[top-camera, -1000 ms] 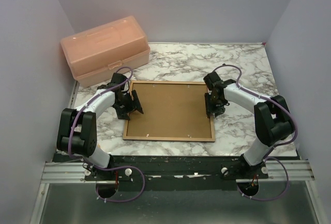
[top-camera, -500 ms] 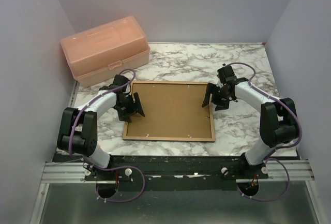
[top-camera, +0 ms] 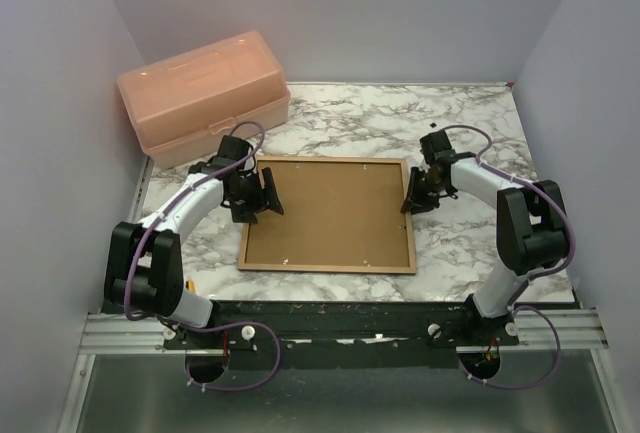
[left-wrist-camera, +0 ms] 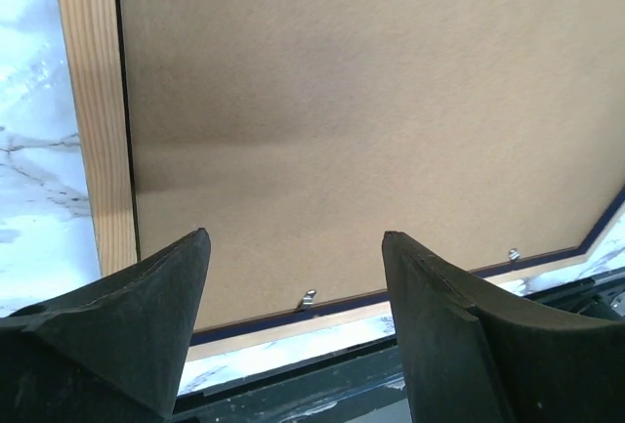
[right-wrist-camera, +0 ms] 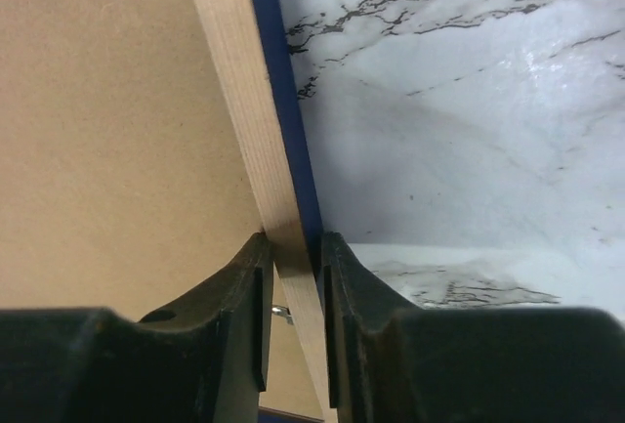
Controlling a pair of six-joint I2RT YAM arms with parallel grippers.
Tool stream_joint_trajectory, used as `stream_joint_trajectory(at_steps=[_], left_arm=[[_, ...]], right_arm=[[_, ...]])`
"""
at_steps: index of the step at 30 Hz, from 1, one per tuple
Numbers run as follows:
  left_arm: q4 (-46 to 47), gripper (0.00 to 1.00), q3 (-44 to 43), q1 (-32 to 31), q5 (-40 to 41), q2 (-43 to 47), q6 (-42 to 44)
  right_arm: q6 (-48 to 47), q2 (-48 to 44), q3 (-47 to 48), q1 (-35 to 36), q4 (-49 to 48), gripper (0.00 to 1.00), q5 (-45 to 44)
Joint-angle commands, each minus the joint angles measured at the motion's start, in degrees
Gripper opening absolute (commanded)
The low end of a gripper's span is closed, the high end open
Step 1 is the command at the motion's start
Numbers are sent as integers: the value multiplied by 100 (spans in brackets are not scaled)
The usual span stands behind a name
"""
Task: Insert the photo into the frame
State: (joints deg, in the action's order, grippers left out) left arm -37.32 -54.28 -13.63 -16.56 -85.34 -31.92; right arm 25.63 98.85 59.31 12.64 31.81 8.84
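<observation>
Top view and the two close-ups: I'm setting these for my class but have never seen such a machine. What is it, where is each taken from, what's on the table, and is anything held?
It is a robot: two arms bolted side by side, each ending in a two-finger hand. The wide picture comes from a camera fixed above and behind the arms; each close-up comes from a camera on one wrist, looking past that hand's black fingers. On the marble table lie a frame, face down with its brown backing board up, and a peach box at back left. The right hand pinches the frame's right edge. The left hand is open over the board, holding nothing. No photo shows.
</observation>
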Motion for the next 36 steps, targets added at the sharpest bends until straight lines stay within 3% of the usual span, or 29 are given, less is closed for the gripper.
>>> stream_joint_trajectory(at_steps=[1,7,15,22,25,30,33,36], left_arm=[[50,73,-342,46,221,453,116],[-172,76,-715,222,851,204,107],[-359,81,-1221,188,870,-1069,22],[-416,81,-1241,-69,613,-1353,41],[-303,80,-1047,-234,292,-1271,-43],[-53,79,-447,-502,29,-1011,-244],[188,78,60,-559,-83,-702,-409],[255,78,419,-676,-108,-398,-502]], right_arm=[[-292,69,111,-13,417,22,-1034],[-667,-210,60,-17,813,1,-2046],[-951,-406,-103,-10,770,0,-2390],[-1058,-455,-2,-8,564,1,-1819],[-975,-426,87,-19,550,14,-1686],[-838,-554,29,-11,316,47,-935],[-760,-568,3,-19,296,56,-654],[-755,-566,-67,-21,306,59,-625]])
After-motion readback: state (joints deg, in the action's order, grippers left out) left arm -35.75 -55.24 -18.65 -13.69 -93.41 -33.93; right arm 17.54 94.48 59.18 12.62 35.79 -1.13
